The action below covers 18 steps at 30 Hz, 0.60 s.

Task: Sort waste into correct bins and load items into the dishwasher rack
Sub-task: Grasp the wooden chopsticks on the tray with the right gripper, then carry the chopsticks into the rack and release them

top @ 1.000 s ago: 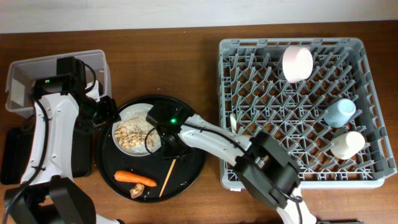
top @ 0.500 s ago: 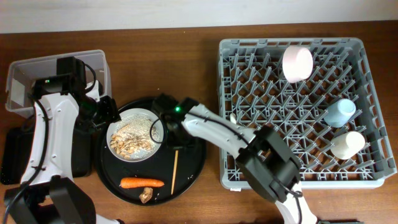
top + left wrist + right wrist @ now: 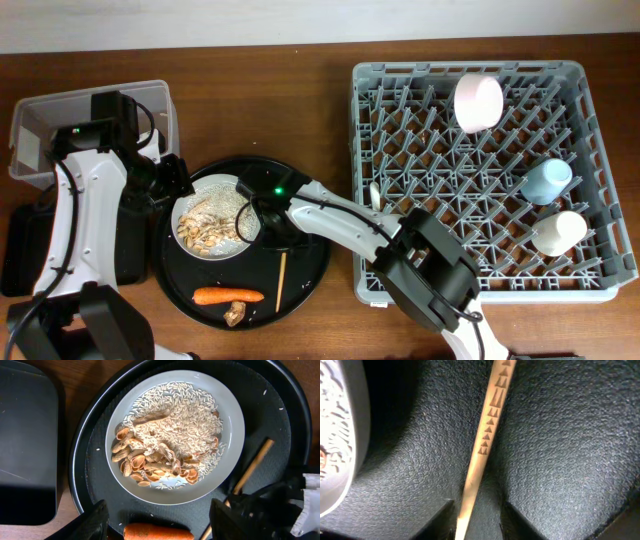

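One camera looks straight down on the whole table (image 3: 300, 100), the left wrist one looks down on the plate (image 3: 236, 415) from close, and the right wrist one is very near the chopstick (image 3: 490, 425), which all three show.

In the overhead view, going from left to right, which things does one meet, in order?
clear tub → white plate → chopstick → pink bowl → light-blue cup

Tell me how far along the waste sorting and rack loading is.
Done: pink bowl, light-blue cup and cream cup sit in the rack. In hand: the right hand is open astride the chopstick on the round black tray. Still to do: that chopstick, the plate with rice and scraps, and the carrot.
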Each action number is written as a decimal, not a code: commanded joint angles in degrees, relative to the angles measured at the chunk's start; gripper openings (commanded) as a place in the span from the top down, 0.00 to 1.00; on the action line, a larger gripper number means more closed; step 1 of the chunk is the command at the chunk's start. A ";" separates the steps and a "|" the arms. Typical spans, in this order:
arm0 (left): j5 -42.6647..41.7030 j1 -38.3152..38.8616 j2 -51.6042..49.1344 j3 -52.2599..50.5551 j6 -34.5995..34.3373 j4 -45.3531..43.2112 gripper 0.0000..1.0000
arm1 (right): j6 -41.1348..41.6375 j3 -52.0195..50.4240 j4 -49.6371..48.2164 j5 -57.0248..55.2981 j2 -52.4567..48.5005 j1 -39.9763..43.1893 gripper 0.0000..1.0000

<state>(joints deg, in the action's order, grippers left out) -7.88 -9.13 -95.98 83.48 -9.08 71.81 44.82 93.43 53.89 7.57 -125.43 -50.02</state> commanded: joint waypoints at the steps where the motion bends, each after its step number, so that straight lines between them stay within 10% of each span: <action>1: 0.24 -0.15 1.44 0.09 -0.31 0.07 0.36 | 0.72 -0.37 -0.17 -0.28 -1.05 0.15 0.86; 14: 0.24 -0.15 1.44 0.09 -0.31 0.07 0.36 | 10.16 -0.66 -0.81 -0.74 -2.62 0.11 0.79; 18: 0.24 -0.15 1.44 0.09 -0.31 0.09 0.36 | 10.16 -0.63 -0.61 -0.70 -2.91 0.15 0.92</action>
<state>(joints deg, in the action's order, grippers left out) -7.88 -9.13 -95.98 83.48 -9.08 71.81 54.35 93.41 53.52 7.55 -125.86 -49.91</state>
